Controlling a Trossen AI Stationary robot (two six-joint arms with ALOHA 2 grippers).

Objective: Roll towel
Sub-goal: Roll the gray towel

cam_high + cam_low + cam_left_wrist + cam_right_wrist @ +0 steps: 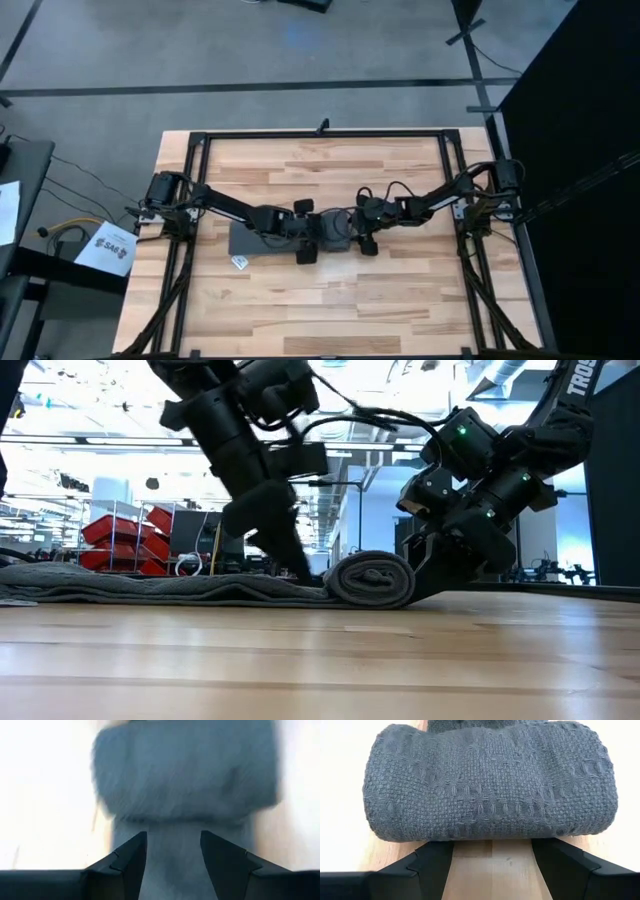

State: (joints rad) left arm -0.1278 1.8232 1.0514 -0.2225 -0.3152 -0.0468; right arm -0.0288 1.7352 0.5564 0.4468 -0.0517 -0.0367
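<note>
Wooden plank worktop (pixel 330 300) carries the plain dark grey soft cloth towel (pixel 150 588) near its middle. The towel is part rolled: a roll (pixel 372 580) stands at its right end and a flat unrolled strip runs from the roll toward the left arm's side. The roll's long axis lies across that strip, so the roll should travel along the strip toward the left arm.

Relative to the roll, the right end effector (pixel 492 857) sits just behind it, on the bare worktop side. Its fingers are spread wide, reach under the roll's lower edge and hold nothing. The left end effector (pixel 173 852) sits on the opposite side of the roll, above the flat strip. Its fingers are parted and grip nothing.

Both end effectors stand close to the roll; the right one is judged placed to push.

A small white label tag (pixel 239 263) lies at the strip's near left corner, well apart from the roll.
</note>
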